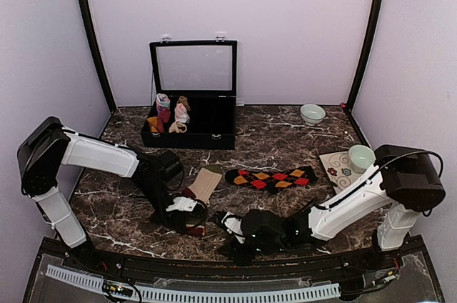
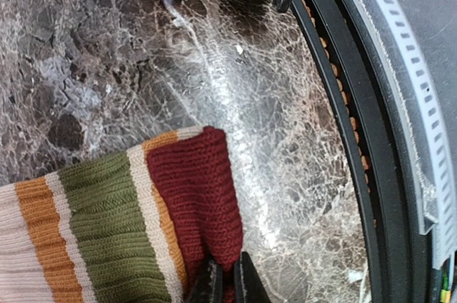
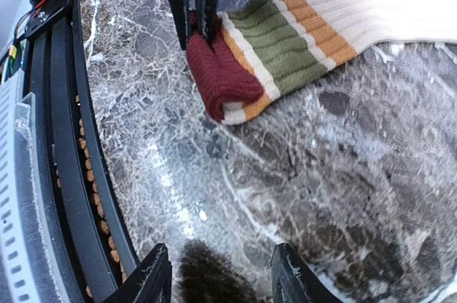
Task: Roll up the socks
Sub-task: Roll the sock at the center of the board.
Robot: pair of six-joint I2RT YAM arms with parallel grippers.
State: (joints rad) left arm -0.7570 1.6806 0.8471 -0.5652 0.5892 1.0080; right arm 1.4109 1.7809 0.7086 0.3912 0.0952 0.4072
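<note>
Clamping the striped sock [image 2: 107, 224] by its maroon toe, apparently to start the roll, the left end effector [image 2: 223, 278] sits left of the right end effector [image 3: 221, 274], which hovers apart, empty.

1. Probably a lab's robot test booth: plain lilac walls [image 1: 285, 17] close in three sides.
2. The white left arm [image 1: 100, 154] and right arm [image 1: 350, 206] are mounted at the edge of a marble-patterned desk [image 1: 278, 135].
3. Staged props: a glass-lidded box [image 1: 193, 103] and a bowl [image 1: 312, 113].
</note>
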